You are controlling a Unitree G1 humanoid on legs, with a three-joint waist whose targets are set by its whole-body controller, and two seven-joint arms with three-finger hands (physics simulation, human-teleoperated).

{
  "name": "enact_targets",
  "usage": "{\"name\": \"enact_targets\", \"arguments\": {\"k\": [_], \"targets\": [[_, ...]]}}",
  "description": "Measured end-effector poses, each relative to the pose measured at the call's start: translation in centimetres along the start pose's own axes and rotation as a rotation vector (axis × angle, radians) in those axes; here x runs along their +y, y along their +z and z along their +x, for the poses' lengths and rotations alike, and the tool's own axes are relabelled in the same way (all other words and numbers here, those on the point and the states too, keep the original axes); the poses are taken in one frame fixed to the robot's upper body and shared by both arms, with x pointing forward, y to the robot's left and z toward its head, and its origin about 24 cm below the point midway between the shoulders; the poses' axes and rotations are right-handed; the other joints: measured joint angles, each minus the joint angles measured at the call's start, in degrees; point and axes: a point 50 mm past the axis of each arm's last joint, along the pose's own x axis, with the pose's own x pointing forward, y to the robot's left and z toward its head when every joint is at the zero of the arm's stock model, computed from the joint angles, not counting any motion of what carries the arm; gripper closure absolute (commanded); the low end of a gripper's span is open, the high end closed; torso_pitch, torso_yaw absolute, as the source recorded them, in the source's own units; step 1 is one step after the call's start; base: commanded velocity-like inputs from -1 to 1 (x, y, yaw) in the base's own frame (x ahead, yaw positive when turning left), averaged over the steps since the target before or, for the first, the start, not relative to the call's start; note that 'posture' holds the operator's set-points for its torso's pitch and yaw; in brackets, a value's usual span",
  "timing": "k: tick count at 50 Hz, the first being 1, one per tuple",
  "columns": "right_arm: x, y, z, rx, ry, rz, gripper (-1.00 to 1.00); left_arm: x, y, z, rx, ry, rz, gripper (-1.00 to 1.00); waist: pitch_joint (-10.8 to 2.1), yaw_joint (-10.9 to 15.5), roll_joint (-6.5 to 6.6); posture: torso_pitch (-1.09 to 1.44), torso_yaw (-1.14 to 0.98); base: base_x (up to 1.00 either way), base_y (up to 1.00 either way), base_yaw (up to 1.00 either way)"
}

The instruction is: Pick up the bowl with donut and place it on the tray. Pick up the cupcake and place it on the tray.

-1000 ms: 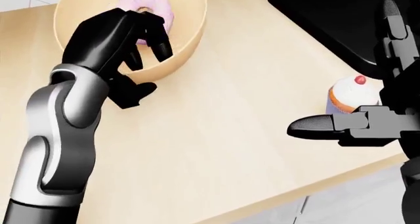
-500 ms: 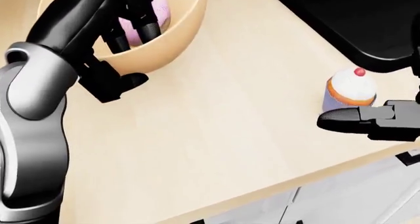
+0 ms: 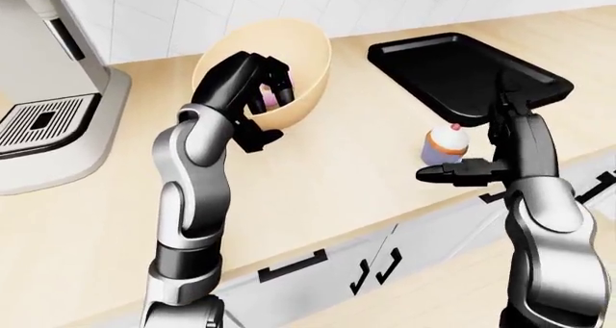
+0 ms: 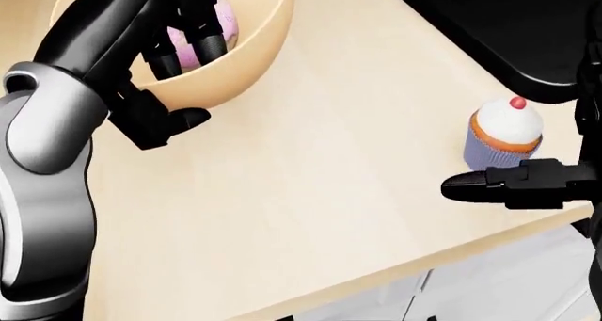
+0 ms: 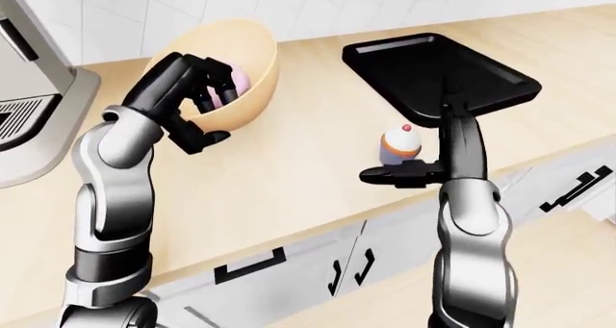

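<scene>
The tan bowl point(image 3: 300, 59) with the pink donut point(image 4: 222, 16) stands tilted at the upper left of the counter. My left hand point(image 3: 274, 117) grips its near rim, with the fingers point(image 4: 181, 44) curled inside over the donut and the thumb under the outer wall. The cupcake point(image 4: 505, 132), white frosting with a red cherry in a purple wrapper, stands upright near the counter's edge. My right hand point(image 3: 474, 149) is open beside it: the thumb lies just below it, the fingers rise to its right, and nothing touches it. The black tray point(image 3: 453, 67) lies above the cupcake.
A coffee machine point(image 3: 48, 104) with a drip grille stands at the far left of the left-eye view. The counter's edge point(image 3: 385, 223) runs diagonally below both arms, with white cabinet doors under it. A tiled wall rises behind the bowl and tray.
The camera shifted and the bowl now sits higher and further left in the head view. My left fingers have hooked deeper over the rim. The right thumb has edged left under the cupcake.
</scene>
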Motion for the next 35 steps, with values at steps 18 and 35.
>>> {"name": "enact_targets", "arguments": {"k": [18, 35], "targets": [[0.2, -1.6, 0.4, 0.041, -0.005, -0.019, -0.73, -0.1, 0.2, -0.1, -0.008, -0.005, 0.011, 1.00, -0.19, 0.0, 0.07, 0.00, 0.00, 0.00, 0.00, 0.00], [1.2, -4.2, 0.9, 0.095, 0.011, -0.032, -0.19, 0.1, 0.3, -0.4, -0.017, -0.002, 0.019, 1.00, -0.29, -0.1, 0.16, 0.00, 0.00, 0.00, 0.00, 0.00]]}}
